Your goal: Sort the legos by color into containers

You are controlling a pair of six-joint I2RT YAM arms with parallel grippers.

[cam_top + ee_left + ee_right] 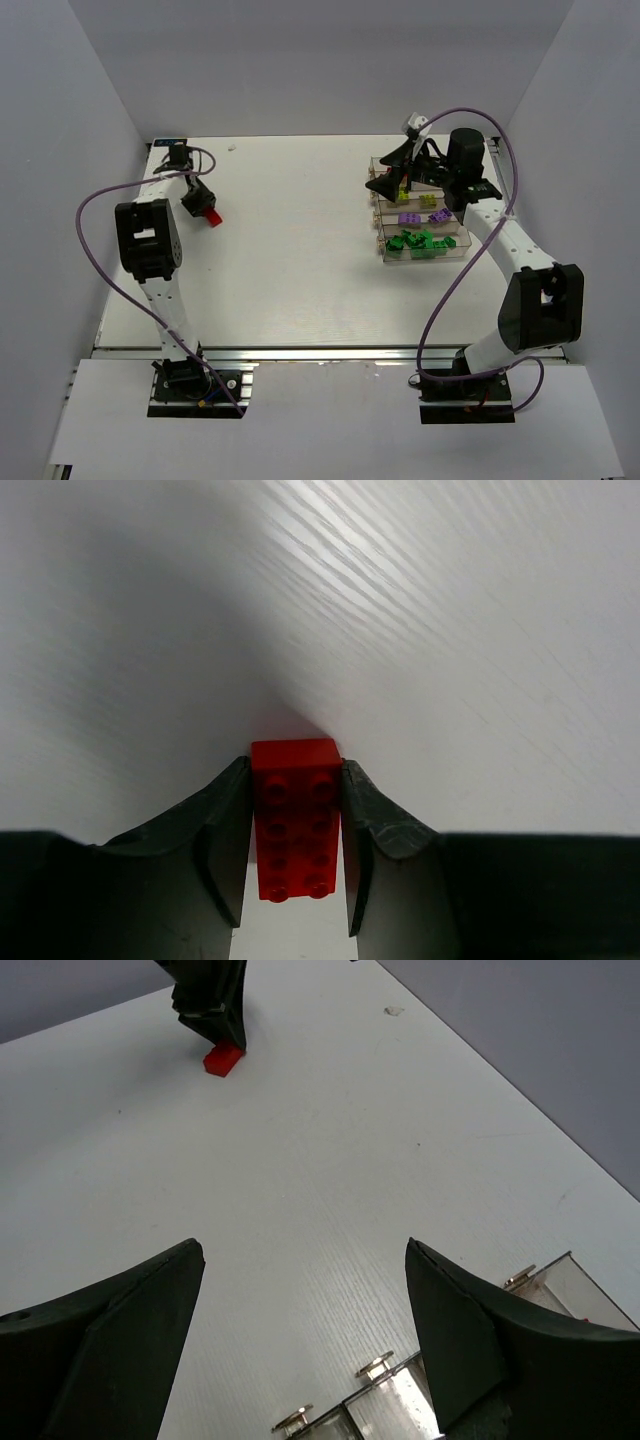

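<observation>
A red lego point(295, 810) lies on the white table at the far left, and my left gripper point(295, 768) is shut on it, one finger pressed against each long side. The same red lego point(212, 217) shows from above under the left gripper point(203, 208), and far off in the right wrist view as the red lego point(223, 1059). The containers point(385, 255) stand in a row at the right. They hold green legos point(420, 243), purple legos point(410, 217) and yellow-green legos point(430, 200). My right gripper point(390, 170) hangs open over their far left end, right gripper point(303, 1248) empty, containers' rims point(560, 1280) below.
White walls enclose the table on the left, back and right. A small white scrap point(232, 148) lies near the back edge. Purple cables loop beside each arm. The broad white tabletop point(300, 230) stretches between the red brick and the bins.
</observation>
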